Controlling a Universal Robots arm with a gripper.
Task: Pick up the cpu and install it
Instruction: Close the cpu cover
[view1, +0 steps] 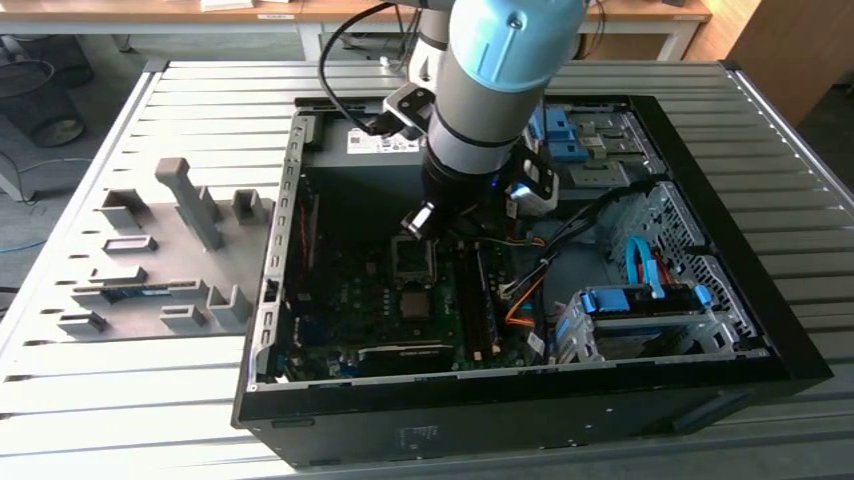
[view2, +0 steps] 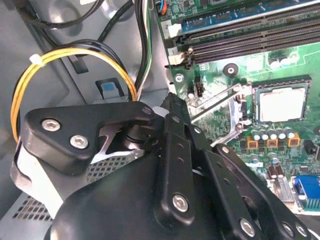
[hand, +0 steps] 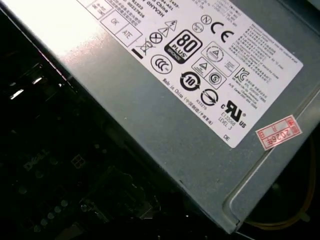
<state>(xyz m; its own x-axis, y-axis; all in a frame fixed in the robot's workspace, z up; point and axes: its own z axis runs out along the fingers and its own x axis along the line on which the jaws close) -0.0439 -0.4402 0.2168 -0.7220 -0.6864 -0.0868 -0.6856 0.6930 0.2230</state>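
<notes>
Hovering above the open black computer case (view1: 534, 420), my grey and pale-blue arm (view1: 494, 90) reaches down into its middle, over the green motherboard (view1: 347, 310). The case lies flat on the ribbed silver metal tabletop (view1: 200, 110). In the exterior view a grey moulded parts holder (view1: 160, 250) rests on that tabletop at nine o'clock from the case, well apart from my wrist.

The small square cpu with its pale silvery-grey metal top (view2: 281, 105) sits flat inside the dark square socket (view2: 306, 85) on the motherboard, as the second wrist view shows. Just beside the socket a thin bright metal retaining frame (view2: 220, 112) stands swung away from the chip, so the metal top lies uncovered. A row of small capacitors (view2: 272, 137) runs along one side of the socket, and the long black memory slots (view2: 250, 42) run along the other. The cpu is apart from me; nothing of mine touches it.

My fingers (view2: 177, 165) appear as black linked bars in the foreground of that view, and they are shut with nothing between them. A loop of yellow and orange wire (view2: 30, 80) curves past the bars.

In the first wrist view the grey metal power supply box (hand: 150, 115) lies close by, carrying a white printed label (hand: 200, 45) and a small red and white sticker (hand: 279, 132)
</notes>
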